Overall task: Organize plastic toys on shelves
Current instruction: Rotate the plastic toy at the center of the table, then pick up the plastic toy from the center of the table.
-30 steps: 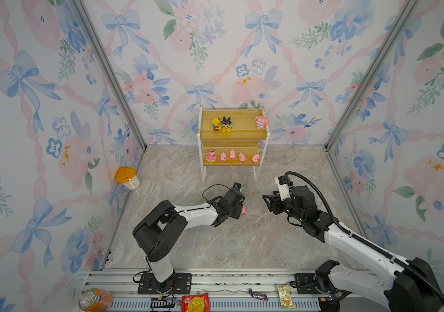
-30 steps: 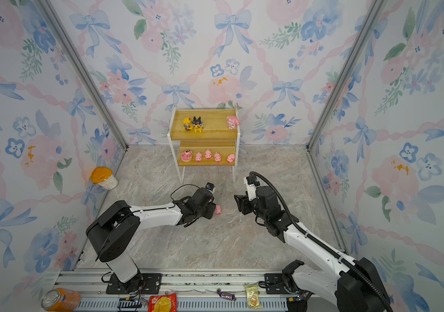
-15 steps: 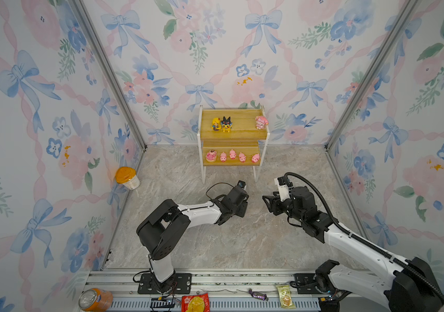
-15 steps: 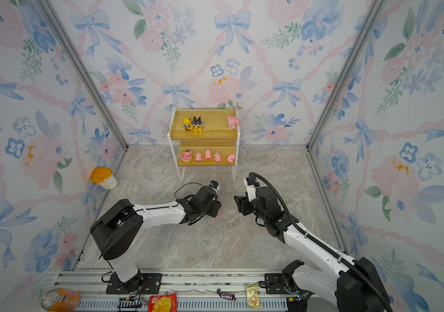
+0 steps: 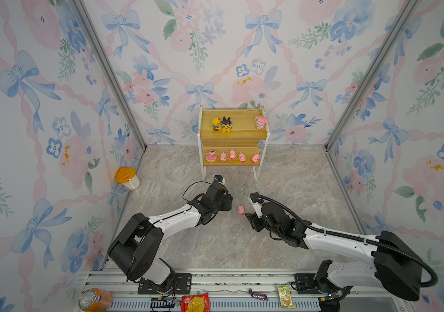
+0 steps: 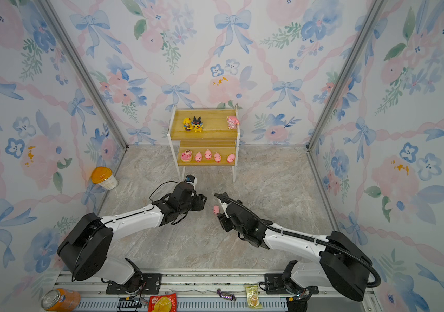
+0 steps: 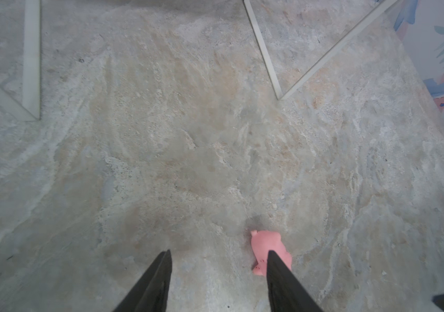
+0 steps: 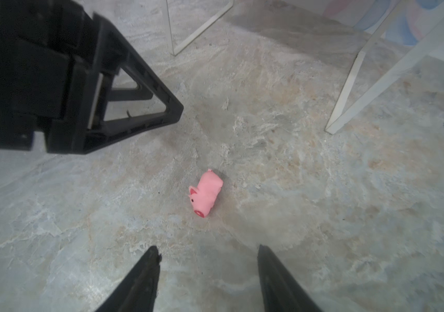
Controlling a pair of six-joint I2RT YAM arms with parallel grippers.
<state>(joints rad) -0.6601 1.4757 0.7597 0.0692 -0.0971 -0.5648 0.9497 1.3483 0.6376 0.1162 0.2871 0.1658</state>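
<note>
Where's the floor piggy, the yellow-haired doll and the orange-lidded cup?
Floor piggy (image 8: 207,192), right wrist view, on its body.
Yellow-haired doll (image 5: 215,123), in a top view, on its head.
Orange-lidded cup (image 5: 125,174), in a top view, on its lid.

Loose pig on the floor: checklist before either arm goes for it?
1. Loose pig free: ok. It lies on its side on the floor, nothing holding it.
2. Right gripper ready: ok. Open, empty, pig ahead of its gap, apart.
3. Left gripper aligned: not ok. Open and empty, but the pig sits partly behind one finger, not centred in the gap.
4. Arms clear of each other: cannot tell. Both grippers sit close to the pig.
5. Shelf room: ok. Upper board bare between black-and-yellow creature and pink figure.
</note>
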